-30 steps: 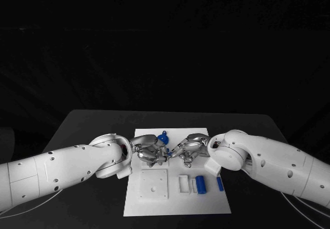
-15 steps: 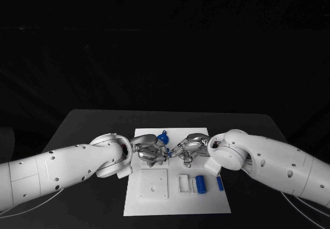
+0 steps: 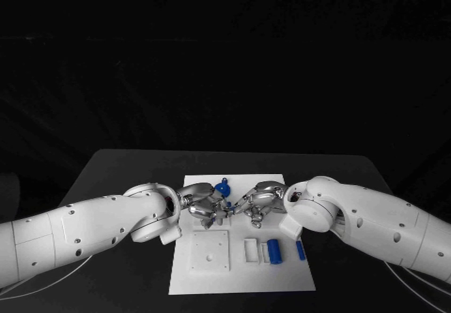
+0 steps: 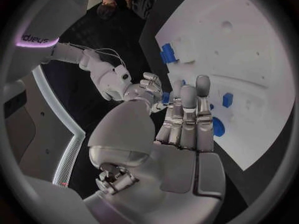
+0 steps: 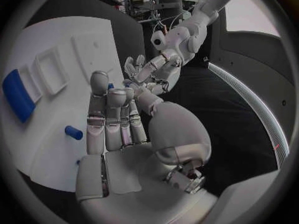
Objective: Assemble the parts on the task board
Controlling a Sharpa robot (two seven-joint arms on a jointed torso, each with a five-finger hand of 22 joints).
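A black table (image 3: 122,169) carries the things. A white task board (image 3: 240,277) lies flat on its middle, running from the near edge toward the far side, with bare black table top to its left and right. The board is the one thing seen resting directly on the table surface.

From my head the room is dim and black beyond the desk (image 3: 122,169), only the white task board (image 3: 240,274) and my arms catching light, while my wrist cameras bend straight edges into curves inside dark round frames, with soft blur at the rims.
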